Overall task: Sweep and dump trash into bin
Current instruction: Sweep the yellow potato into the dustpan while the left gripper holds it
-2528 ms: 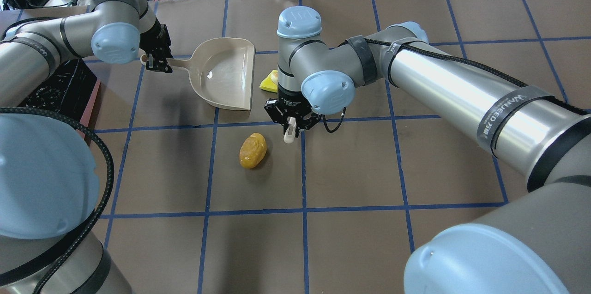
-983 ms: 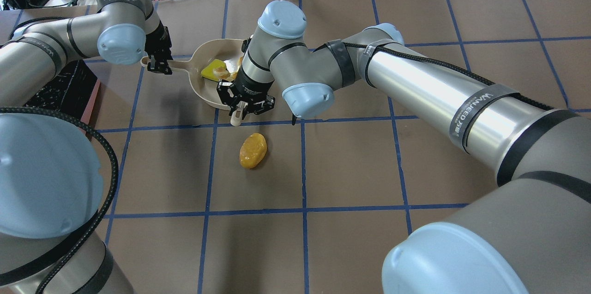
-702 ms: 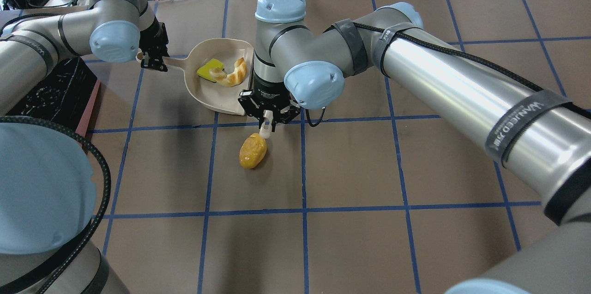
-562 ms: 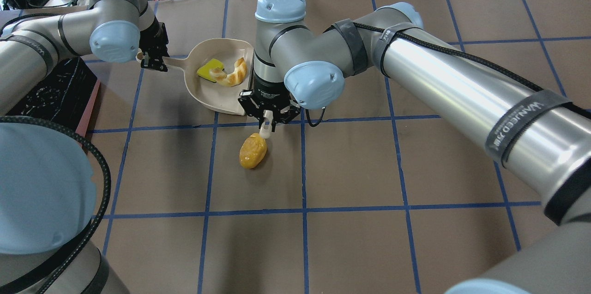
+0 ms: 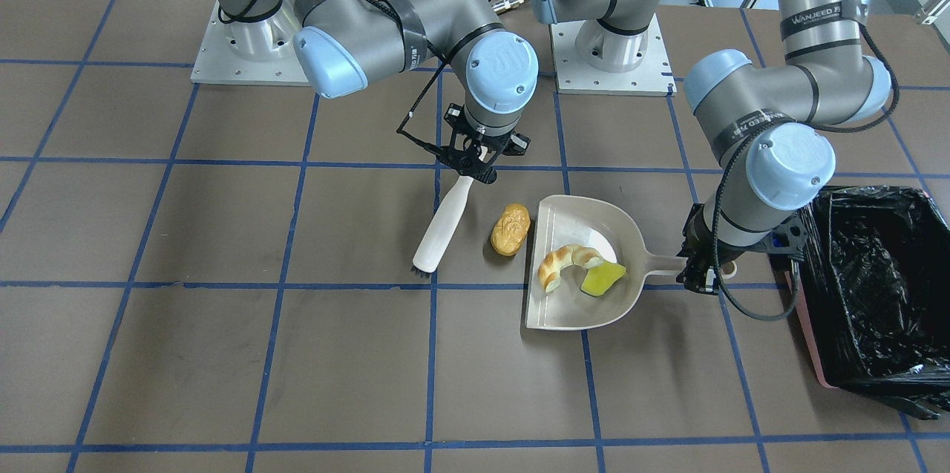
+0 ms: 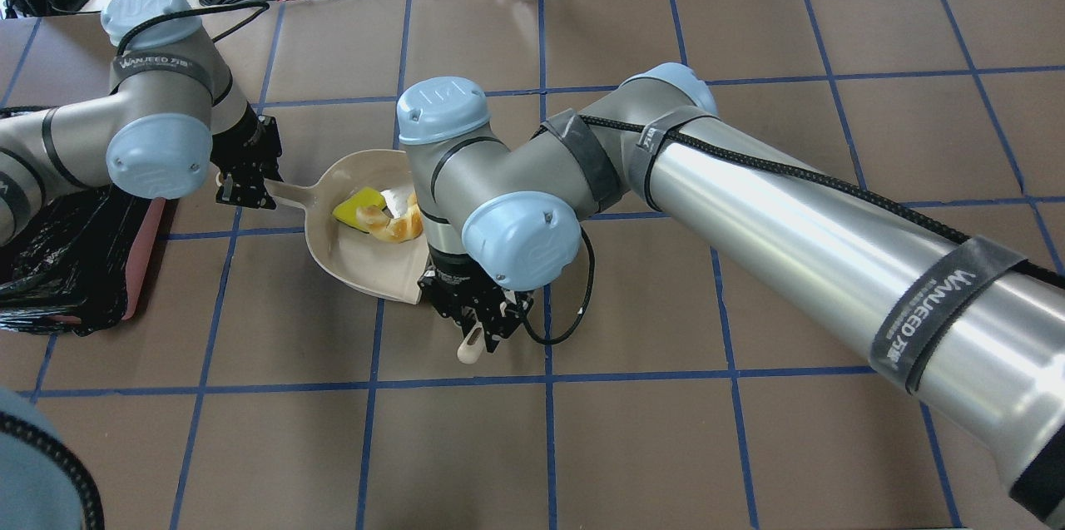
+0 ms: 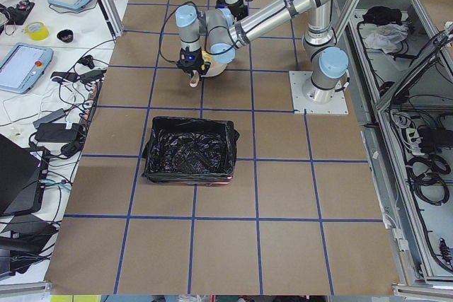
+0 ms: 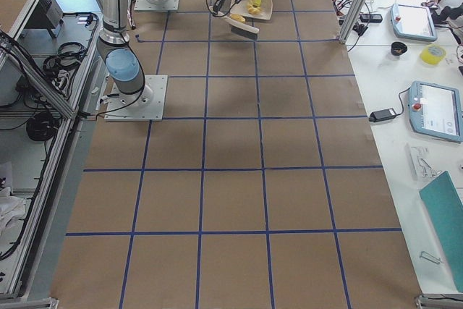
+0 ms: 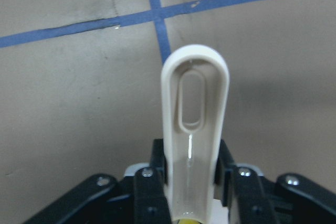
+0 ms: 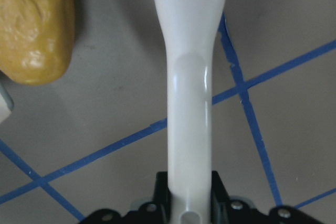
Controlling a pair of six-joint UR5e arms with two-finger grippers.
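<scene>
Exterior front-facing: right claw [image 5: 473, 165] is clamping the brush [image 5: 443, 226], left claw [image 5: 700, 275] is gripping the dustpan [image 5: 568, 319] handle. Probably worth dragging bristles low behind the golden-brown oval [image 5: 510, 229], pan lip flat.

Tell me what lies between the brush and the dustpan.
The golden-brown lump lies on the table between the brush and the dustpan's open edge, as the front-facing view shows plainly.

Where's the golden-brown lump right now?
The lump lies mid-frame in the front-facing view, just outside the dustpan's open edge, between it and the brush.
</scene>
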